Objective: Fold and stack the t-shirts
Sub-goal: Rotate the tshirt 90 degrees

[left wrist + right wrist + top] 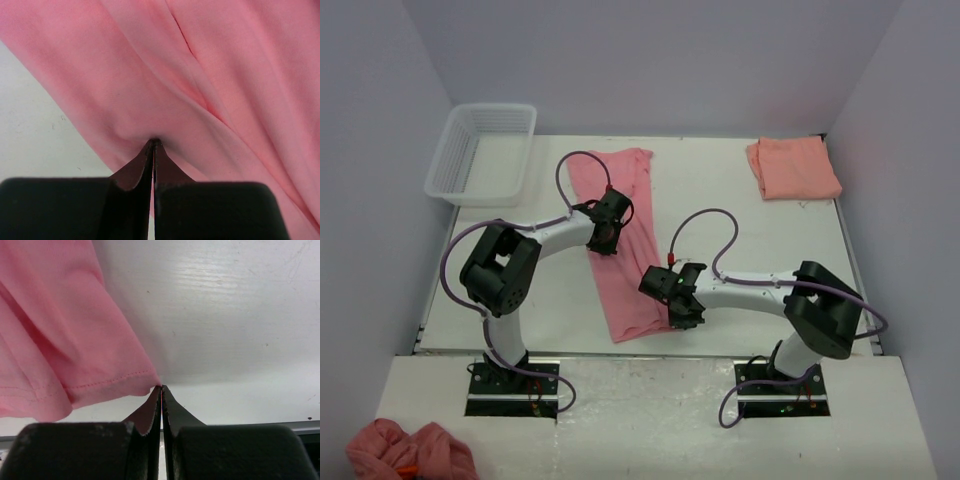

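The rose-pink t-shirt (pixel 625 285) lies folded into a long strip running from the back of the table toward the near edge. My left gripper (pixel 603 240) is at the strip's left edge, about halfway along. In the left wrist view it (pixel 154 142) is shut, pinching a pucker of the pink cloth (pixel 200 60). My right gripper (pixel 682 316) is at the strip's near right corner. In the right wrist view it (pixel 161 388) is shut on the corner of the stitched hem (pixel 105 382). The salmon-orange t-shirt (pixel 793 167) lies folded at the back right.
A white mesh basket (pixel 480 152) stands at the back left corner. A crumpled pink cloth heap (pixel 410 452) lies on the near ledge at the bottom left, outside the white table (pixel 740 230). Grey walls enclose the table.
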### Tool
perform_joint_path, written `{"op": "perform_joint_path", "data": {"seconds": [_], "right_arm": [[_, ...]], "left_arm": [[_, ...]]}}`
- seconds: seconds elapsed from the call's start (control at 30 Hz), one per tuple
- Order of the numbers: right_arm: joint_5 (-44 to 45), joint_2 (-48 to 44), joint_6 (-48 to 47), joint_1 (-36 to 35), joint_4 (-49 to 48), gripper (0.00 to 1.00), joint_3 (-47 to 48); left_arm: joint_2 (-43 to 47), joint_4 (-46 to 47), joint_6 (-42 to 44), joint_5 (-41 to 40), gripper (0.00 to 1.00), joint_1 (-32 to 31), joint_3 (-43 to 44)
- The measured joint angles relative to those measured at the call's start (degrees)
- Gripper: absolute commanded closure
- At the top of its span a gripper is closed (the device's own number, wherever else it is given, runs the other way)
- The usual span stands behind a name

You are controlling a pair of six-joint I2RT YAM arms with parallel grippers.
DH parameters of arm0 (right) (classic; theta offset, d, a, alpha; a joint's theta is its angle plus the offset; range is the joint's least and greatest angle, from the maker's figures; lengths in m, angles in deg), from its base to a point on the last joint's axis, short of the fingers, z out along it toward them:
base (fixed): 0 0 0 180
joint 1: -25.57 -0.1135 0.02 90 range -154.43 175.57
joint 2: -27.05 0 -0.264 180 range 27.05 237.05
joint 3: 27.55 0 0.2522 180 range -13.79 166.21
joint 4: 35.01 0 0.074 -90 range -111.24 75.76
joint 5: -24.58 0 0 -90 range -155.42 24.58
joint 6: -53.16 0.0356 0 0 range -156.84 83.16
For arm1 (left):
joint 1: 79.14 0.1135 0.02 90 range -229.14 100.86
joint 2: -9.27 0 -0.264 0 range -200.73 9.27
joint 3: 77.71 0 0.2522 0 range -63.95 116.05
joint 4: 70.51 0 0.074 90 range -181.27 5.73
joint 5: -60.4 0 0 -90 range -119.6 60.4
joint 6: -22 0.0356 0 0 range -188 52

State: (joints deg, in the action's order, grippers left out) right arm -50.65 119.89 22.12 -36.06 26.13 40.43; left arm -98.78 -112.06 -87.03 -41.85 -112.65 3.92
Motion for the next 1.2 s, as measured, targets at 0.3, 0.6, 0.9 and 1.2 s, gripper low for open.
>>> {"op": "perform_joint_path", "data": {"seconds": [0.3, 0.6, 0.9, 1.2], "right_arm": [[0.1, -3.3, 1.5, -0.8, 0.0, 0.65, -4.2], [1.1, -10.5, 0.8, -3.6, 0.4, 0.57, -4.3], [2.4, -10.6, -5.4, -3.1, 0.2, 1.00, 2.5], [-1.6, -5.0, -10.9, -1.5, -6.7, 1.00, 6.4]], "left_arm": [[1.0, 0.9, -1.0, -0.3, 1.00, 0.0, -0.9], [4.9, -1.4, -6.1, -4.8, 1.00, -1.9, -4.3], [16.6, -13.1, -11.9, -8.1, 1.00, -12.9, -3.3], [19.7, -14.7, -14.0, -6.5, 1.00, -15.4, -3.5]]}}
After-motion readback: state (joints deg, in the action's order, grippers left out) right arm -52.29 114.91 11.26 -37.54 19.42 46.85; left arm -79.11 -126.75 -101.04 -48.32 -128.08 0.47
